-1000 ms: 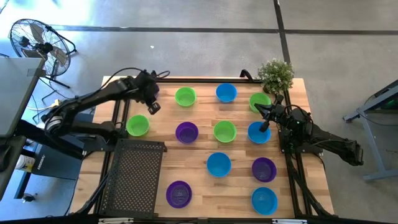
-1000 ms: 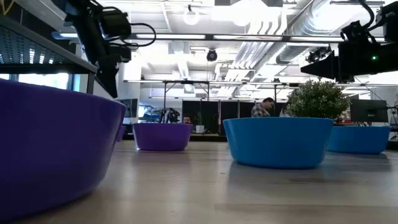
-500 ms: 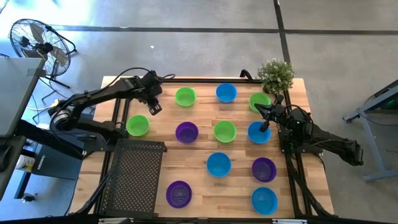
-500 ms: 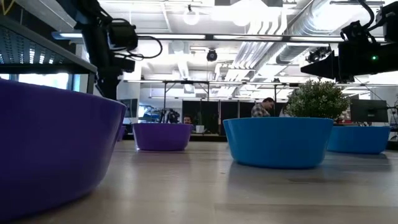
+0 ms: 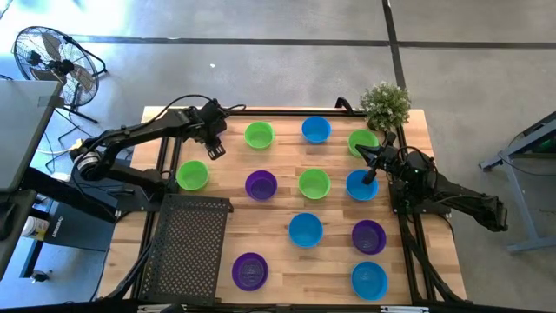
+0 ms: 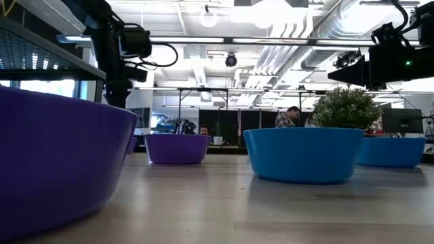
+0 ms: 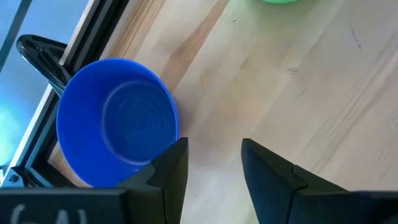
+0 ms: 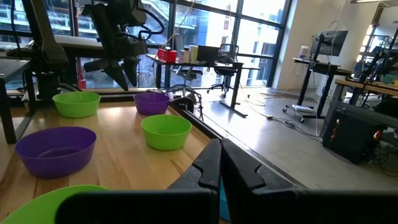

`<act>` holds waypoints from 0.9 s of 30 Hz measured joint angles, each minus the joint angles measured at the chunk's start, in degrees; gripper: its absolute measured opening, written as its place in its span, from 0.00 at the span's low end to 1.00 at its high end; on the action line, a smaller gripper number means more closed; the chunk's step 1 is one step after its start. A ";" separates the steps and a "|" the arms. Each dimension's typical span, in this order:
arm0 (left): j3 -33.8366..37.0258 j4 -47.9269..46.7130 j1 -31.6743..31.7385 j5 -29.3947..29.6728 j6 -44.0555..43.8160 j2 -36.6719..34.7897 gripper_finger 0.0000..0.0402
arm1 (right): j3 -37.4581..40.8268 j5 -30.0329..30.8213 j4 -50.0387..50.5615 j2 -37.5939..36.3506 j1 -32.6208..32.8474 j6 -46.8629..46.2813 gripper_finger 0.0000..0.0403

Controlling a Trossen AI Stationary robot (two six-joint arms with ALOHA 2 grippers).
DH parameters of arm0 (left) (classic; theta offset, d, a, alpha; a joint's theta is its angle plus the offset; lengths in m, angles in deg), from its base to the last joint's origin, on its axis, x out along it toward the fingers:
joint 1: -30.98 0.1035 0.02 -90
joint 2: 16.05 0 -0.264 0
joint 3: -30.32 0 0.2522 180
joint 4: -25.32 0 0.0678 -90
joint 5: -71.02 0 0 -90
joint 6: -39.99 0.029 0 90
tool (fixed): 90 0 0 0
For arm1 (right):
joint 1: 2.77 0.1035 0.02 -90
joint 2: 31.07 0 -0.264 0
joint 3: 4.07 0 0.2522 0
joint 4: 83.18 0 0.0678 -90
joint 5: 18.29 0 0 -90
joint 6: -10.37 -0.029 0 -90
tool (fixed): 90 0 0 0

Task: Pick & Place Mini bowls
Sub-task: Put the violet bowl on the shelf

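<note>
My left gripper (image 5: 215, 148) hangs open over the table's far left corner. A blue-purple mini bowl (image 7: 115, 121) stands on its base just beside the gripper's fingers (image 7: 213, 149); it also shows under that gripper in the right wrist view (image 8: 152, 101). In the high view the arm hides it. My right gripper (image 5: 365, 165) is shut (image 8: 221, 146) and holds nothing, above a blue bowl (image 5: 361, 185). More green, blue and purple mini bowls stand upright in rows across the table. My left gripper has one finger (image 7: 171, 162) in front of the blue-purple bowl's rim (image 7: 163, 144). Whether the finger touches the rim, I cannot tell. The bowl stands upright on the table outside the gap between the fingers.
A potted plant (image 5: 385, 104) stands at the far right corner. A black mesh rack (image 5: 187, 248) lies at the near left. The table's frame rail (image 7: 37, 53) runs close behind the blue-purple bowl. Bare wood (image 7: 298, 93) lies between the bowls.
My left gripper has turned a little and moved slightly down. In the low view its fingers stand wider apart now than a second ago. My right arm and the bowls in view have kept still.
</note>
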 joint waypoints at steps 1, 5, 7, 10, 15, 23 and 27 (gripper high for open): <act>0.00 0.01 0.00 0.00 0.04 0.00 0.36 | 0.00 -0.01 0.00 0.00 0.00 0.01 0.00; 0.00 0.02 0.00 -0.02 -0.73 0.00 0.36 | 0.00 -0.01 0.01 0.00 -0.01 0.01 0.00; 0.00 0.02 0.00 0.00 -1.44 0.31 0.36 | 0.00 0.00 0.00 0.00 0.00 0.01 0.00; 0.07 -0.13 0.00 -1.18 -2.49 1.86 0.36 | 0.00 0.00 0.00 0.00 0.00 0.00 0.00; 0.09 0.66 -0.04 2.47 -2.90 5.40 0.36 | 0.00 -0.01 0.01 0.00 0.01 -0.01 0.00; 0.08 4.28 -0.02 7.21 -5.66 8.28 0.36 | 0.00 -0.01 -0.01 0.00 -0.01 -0.01 0.00; 0.09 4.39 -0.02 8.26 -6.98 8.28 0.36 | 0.00 -0.01 -0.01 0.00 0.00 0.01 0.00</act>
